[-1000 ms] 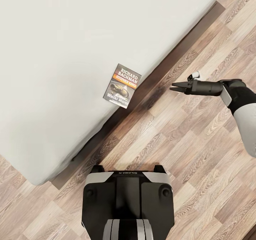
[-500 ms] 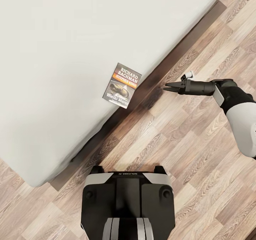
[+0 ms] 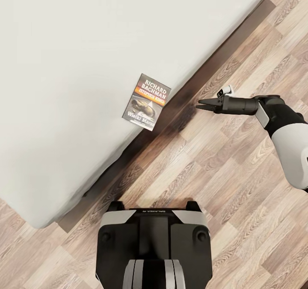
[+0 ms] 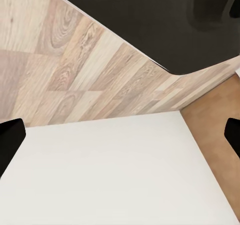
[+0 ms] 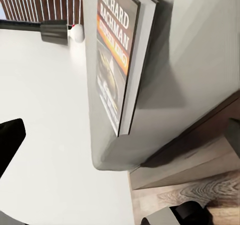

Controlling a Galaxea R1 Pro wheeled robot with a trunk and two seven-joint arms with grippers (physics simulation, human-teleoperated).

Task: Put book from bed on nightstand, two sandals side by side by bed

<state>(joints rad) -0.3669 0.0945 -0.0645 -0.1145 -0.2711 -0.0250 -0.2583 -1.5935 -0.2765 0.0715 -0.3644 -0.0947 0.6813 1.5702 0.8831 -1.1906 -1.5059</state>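
The right gripper [image 3: 200,106], wide open and empty, hovered near the book [image 3: 146,101] at the bed [image 3: 64,66] edge, apparently reaching to grasp it next

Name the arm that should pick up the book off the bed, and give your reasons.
Right. Its tool is open, stretched out over the floor toward the book at the bed's near edge, and its wrist camera looks straight at the cover. The left tool isn't near the book.

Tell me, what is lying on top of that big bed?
A paperback book lies flat on the bed, near its edge. The mattress visible around it is bare; whatever sits beneath the book is covered.
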